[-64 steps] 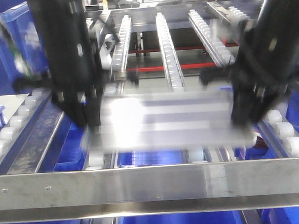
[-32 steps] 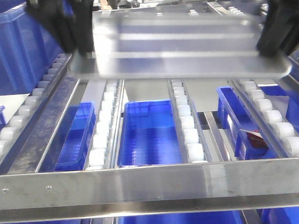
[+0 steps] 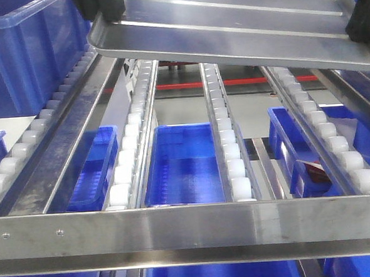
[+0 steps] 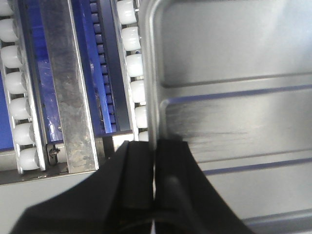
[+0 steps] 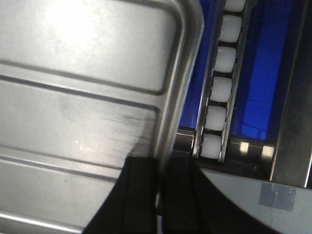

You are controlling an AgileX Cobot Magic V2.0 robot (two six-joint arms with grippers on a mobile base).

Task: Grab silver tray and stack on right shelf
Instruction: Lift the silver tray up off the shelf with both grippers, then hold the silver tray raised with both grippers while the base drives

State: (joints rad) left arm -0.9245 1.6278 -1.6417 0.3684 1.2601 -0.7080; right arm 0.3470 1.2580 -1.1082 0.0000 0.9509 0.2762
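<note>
Above the roller rack (image 3: 78,145): silver tray (image 3: 228,29) held clear of the rollers, gripped at both short ends.

The front view alone shows the full tray span, its near edge slanting down to the right, over four roller rails (image 3: 226,142). It also shows three blue bins (image 3: 186,163) beneath, one blue crate (image 3: 23,54) at left, and two screws (image 3: 60,233) on the front crossbar (image 3: 190,229). Both grippers are cut off there by the frame edge. Only the wrist views show the grasp: the left gripper (image 4: 154,146) has its jaws clamped on the tray's left rim, and the right gripper (image 5: 160,168) has its jaws clamped on the right rim. Each wrist view shows only one end of the tray.
</note>
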